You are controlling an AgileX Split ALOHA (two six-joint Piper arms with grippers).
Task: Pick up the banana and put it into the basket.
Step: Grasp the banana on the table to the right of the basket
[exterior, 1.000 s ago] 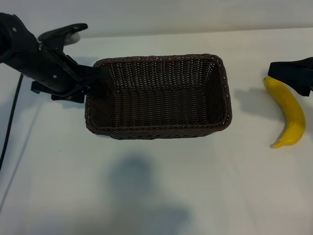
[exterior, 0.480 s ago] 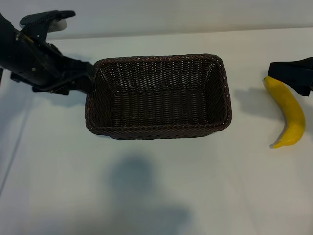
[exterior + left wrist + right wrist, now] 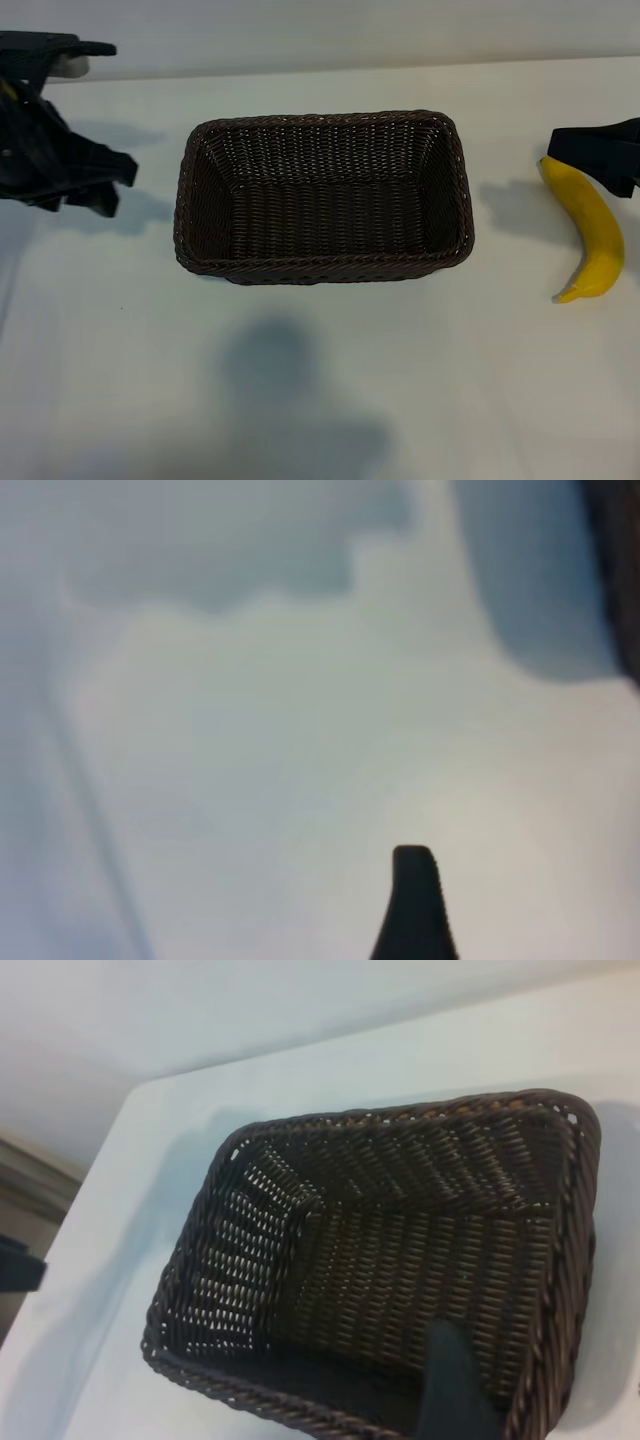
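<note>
The dark-brown wicker basket stands mid-table, with nothing inside it. The yellow banana lies on the table to its right. My right gripper hovers at the right edge over the banana's far end, open and holding nothing. The right wrist view looks into the basket past one dark finger; the banana is not in that view. My left gripper is at the far left, apart from the basket and open. One finger shows over bare table in the left wrist view.
The white tabletop stretches in front of the basket, with a soft shadow on it. The table's far edge meets a pale wall. A gap of bare table separates basket and banana.
My left arm has drawn back leftward from the basket's left rim to the table's left edge. The right gripper, banana and basket have not moved.
</note>
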